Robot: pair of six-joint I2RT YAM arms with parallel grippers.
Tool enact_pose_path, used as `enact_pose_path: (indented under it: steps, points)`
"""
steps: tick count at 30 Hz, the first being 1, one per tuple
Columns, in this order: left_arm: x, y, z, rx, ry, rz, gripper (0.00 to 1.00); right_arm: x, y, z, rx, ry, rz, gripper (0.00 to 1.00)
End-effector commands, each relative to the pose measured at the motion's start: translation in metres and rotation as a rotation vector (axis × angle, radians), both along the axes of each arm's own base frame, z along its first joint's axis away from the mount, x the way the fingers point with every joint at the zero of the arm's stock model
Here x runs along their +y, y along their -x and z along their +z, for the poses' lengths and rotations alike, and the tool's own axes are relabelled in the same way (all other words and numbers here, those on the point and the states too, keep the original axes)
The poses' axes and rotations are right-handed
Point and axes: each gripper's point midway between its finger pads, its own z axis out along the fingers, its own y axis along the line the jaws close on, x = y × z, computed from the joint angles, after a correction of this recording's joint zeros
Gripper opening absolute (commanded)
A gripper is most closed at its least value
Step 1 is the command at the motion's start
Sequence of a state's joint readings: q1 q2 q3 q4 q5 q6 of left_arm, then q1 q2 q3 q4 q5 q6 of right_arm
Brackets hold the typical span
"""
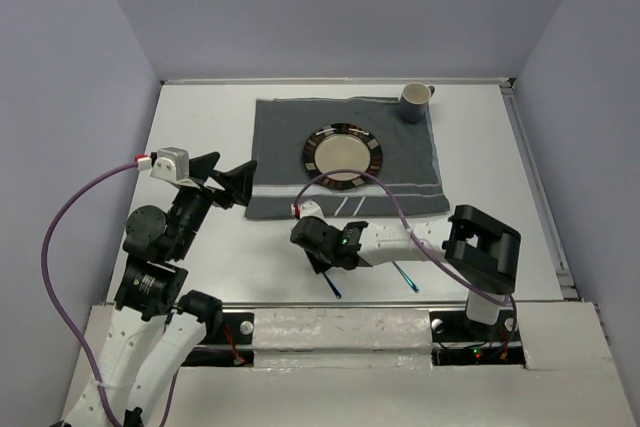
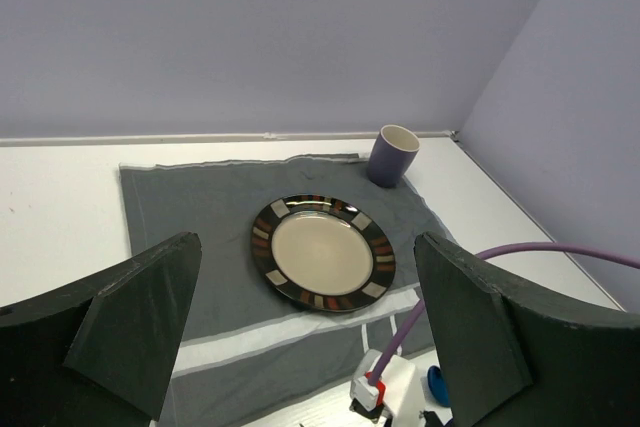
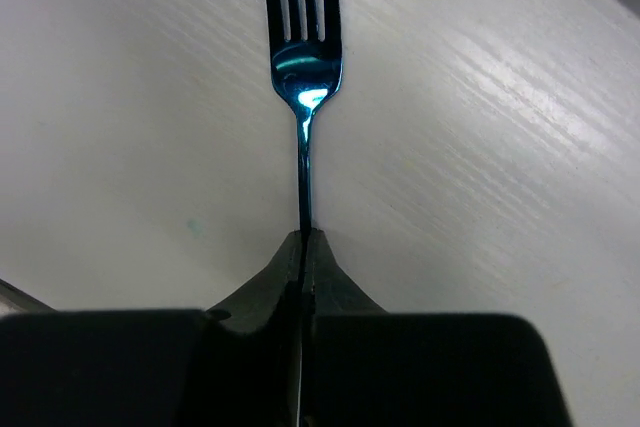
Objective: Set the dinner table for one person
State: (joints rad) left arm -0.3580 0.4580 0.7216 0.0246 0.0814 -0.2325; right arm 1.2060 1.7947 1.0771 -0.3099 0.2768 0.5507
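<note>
White, smooth, flat dinner table [image 1: 200, 122]

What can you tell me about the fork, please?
The fork looks like polished metal with a glossy blue tint, and has four slim tines and a narrow handle. The right hand is shut on the handle, tines pointing away from it, over the white dinner table. Whether it touches the table is unclear.

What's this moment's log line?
right jaws: shut on fork | left jaws: open | plate: on placemat | mug: placemat corner
</note>
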Motion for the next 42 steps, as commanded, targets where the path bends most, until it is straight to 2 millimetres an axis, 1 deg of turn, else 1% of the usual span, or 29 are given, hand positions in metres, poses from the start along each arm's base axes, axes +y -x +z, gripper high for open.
enact_pose_path:
  steps: [1, 3, 4, 5, 6, 8, 9, 10, 11, 12, 13, 14, 15, 16, 17, 18, 19, 20, 21, 23, 24, 25, 27, 28, 30, 31, 32, 34, 42]
  points:
    - [0.0, 0.002, 0.016, -0.052, 0.006, -0.006, 0.99, 0.025, -0.02, 0.026, -0.093, -0.048, -0.041, 0.0]
    - [0.0, 0.003, 0.016, -0.054, 0.007, -0.006, 0.99, 0.03, -0.036, 0.044, -0.169, -0.054, -0.061, 0.0]
    - [0.0, 0.003, 0.016, -0.053, 0.008, -0.007, 0.99, 0.035, -0.04, 0.054, -0.195, -0.059, -0.044, 0.0]
    - [0.0, 0.003, 0.016, -0.054, 0.007, -0.006, 0.99, 0.041, -0.043, 0.063, -0.207, -0.08, -0.039, 0.0]
    - [0.001, 0.003, 0.016, -0.054, 0.007, -0.005, 0.99, 0.05, -0.052, 0.079, -0.222, -0.114, -0.045, 0.0]
    - [0.001, 0.003, 0.016, -0.055, 0.008, -0.005, 0.99, 0.055, -0.065, 0.095, -0.247, -0.14, -0.057, 0.0]
    - [0.002, 0.004, 0.017, -0.059, 0.01, 0.0, 0.99, 0.061, -0.075, 0.11, -0.265, -0.172, -0.071, 0.0]
    - [0.002, 0.005, 0.018, -0.064, 0.011, 0.002, 0.99, 0.058, -0.09, 0.115, -0.274, -0.18, -0.097, 0.0]
    - [0.003, 0.006, 0.019, -0.067, 0.012, 0.002, 0.99, 0.06, -0.101, 0.121, -0.285, -0.198, -0.114, 0.0]
    - [0.003, 0.006, 0.019, -0.068, 0.014, 0.003, 0.99, 0.069, -0.118, 0.135, -0.313, -0.25, -0.141, 0.0]
    - [0.003, 0.006, 0.02, -0.069, 0.014, 0.003, 0.99, 0.071, -0.132, 0.138, -0.323, -0.268, -0.163, 0.0]
    - [0.004, 0.006, 0.02, -0.068, 0.015, 0.004, 0.99, 0.066, -0.155, 0.14, -0.327, -0.283, -0.209, 0.0]
    - [0.004, 0.006, 0.02, -0.068, 0.015, 0.006, 0.99, 0.075, -0.173, 0.158, -0.35, -0.336, -0.244, 0.0]
    - [0.004, 0.006, 0.02, -0.07, 0.016, 0.007, 0.99, 0.078, -0.188, 0.139, -0.348, -0.31, -0.273, 0.0]
    - [0.005, 0.006, 0.021, -0.072, 0.015, 0.007, 0.99, 0.073, -0.208, 0.137, -0.354, -0.312, -0.309, 0.0]
    - [0.005, 0.006, 0.02, -0.07, 0.015, 0.009, 0.99, 0.078, -0.217, 0.132, -0.335, -0.323, -0.309, 0.0]
    - [0.004, 0.007, 0.02, -0.072, 0.015, 0.006, 0.99, 0.085, -0.229, 0.142, -0.336, -0.369, -0.334, 0.0]
    - [0.005, 0.007, 0.02, -0.072, 0.015, 0.007, 0.99, 0.086, -0.238, 0.121, -0.316, -0.347, -0.349, 0.0]
    - [0.005, 0.006, 0.02, -0.072, 0.015, 0.01, 0.99, 0.082, -0.25, 0.116, -0.295, -0.366, -0.389, 0.0]
    - [0.005, 0.007, 0.02, -0.072, 0.015, 0.007, 0.99, 0.08, -0.261, 0.106, -0.27, -0.382, -0.419, 0.0]
    - [0.004, 0.007, 0.02, -0.072, 0.016, 0.004, 0.99, 0.083, -0.268, 0.098, -0.256, -0.387, -0.43, 0.0]
    - [0.004, 0.007, 0.021, -0.073, 0.017, 0.001, 0.99, 0.085, -0.27, 0.095, -0.252, -0.391, -0.434, 0.0]
    - [0.003, 0.007, 0.021, -0.071, 0.018, -0.006, 0.99, 0.08, -0.281, 0.088, -0.245, -0.391, -0.457, 0.0]
    - [0.002, 0.008, 0.021, -0.072, 0.018, -0.01, 0.99, 0.085, -0.282, 0.079, -0.229, -0.393, -0.453, 0.0]
    - [0.001, 0.008, 0.021, -0.071, 0.018, -0.015, 0.99, 0.081, -0.292, 0.074, -0.22, -0.397, -0.464, 0.0]
    - [0.001, 0.008, 0.021, -0.072, 0.018, -0.017, 0.99, 0.083, -0.291, 0.063, -0.202, -0.39, -0.461, 0.0]
    - [0.0, 0.008, 0.021, -0.072, 0.019, -0.02, 0.99, 0.079, -0.295, 0.062, -0.196, -0.394, -0.472, 0.0]
    - [0.0, 0.009, 0.021, -0.073, 0.02, -0.021, 0.99, 0.08, -0.295, 0.056, -0.185, -0.394, -0.481, 0.0]
    - [-0.002, 0.007, 0.02, -0.067, 0.018, -0.026, 0.99, 0.083, -0.3, 0.043, -0.175, -0.398, -0.517, 0.0]
